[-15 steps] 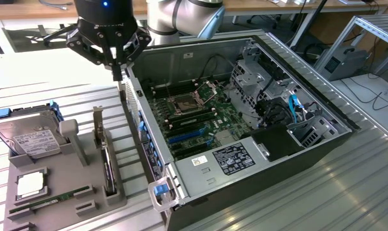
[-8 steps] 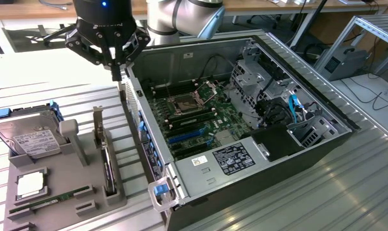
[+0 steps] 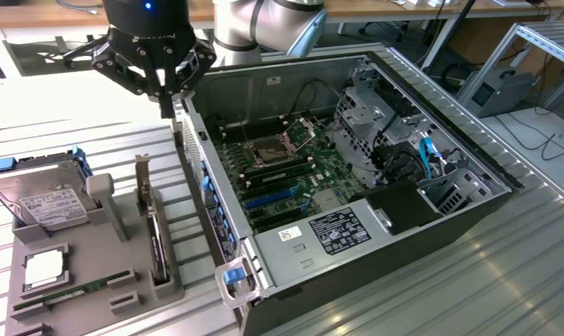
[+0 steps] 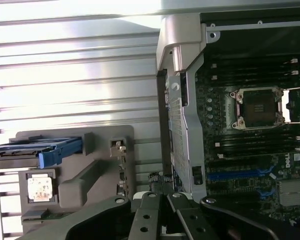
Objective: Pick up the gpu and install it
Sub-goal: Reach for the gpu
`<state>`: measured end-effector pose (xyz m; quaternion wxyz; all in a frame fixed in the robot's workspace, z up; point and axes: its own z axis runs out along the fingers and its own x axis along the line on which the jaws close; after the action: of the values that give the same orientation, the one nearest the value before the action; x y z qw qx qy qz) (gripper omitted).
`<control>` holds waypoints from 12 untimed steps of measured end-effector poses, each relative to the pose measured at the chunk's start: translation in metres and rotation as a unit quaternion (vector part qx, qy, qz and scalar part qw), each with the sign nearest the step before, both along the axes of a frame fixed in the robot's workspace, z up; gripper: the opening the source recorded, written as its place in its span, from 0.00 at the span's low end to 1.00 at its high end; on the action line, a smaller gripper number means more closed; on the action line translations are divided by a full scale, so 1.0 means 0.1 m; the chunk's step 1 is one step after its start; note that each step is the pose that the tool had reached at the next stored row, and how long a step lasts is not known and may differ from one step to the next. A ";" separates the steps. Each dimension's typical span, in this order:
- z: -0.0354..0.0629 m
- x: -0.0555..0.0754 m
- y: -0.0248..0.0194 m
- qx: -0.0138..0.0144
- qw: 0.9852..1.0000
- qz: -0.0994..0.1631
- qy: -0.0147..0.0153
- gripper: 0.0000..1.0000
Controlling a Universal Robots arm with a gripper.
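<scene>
The gpu [image 3: 153,227] stands on edge in a slot of the grey holder [image 3: 123,280], its silver bracket [image 3: 142,178] sticking up at the far end. In the wrist view the gpu [image 4: 121,167] shows as a thin strip with the bracket's edge. My gripper [image 3: 167,106] hangs shut and empty above the rear wall of the open computer case [image 3: 193,161], near the gpu's bracket end. In the wrist view my gripper [image 4: 162,199] has its fingers together. Blue expansion slots [image 3: 268,199] lie on the motherboard [image 4: 250,150].
The grey holder also carries a silver hard drive [image 3: 39,199] in a blue caddy [image 4: 50,152], a square processor chip [image 3: 44,267] and a green RAM stick [image 3: 72,290]. The case's drive cage [image 3: 376,119] and cables [image 3: 422,157] crowd its far side.
</scene>
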<state>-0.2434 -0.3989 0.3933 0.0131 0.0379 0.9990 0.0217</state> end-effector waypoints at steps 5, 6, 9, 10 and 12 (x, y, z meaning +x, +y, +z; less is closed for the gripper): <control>0.000 -0.02 0.000 0.000 1.000 0.000 0.000 0.11; 0.000 -0.02 0.000 0.000 1.000 0.000 0.000 0.11; 0.000 -0.04 0.000 0.000 1.000 0.000 0.000 0.11; 0.000 -0.05 0.000 0.000 1.000 0.000 0.000 0.11; 0.000 -0.07 0.000 0.000 1.000 0.000 0.000 0.11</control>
<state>-0.2500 -0.3989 0.3933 0.0131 0.0379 0.9990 0.0217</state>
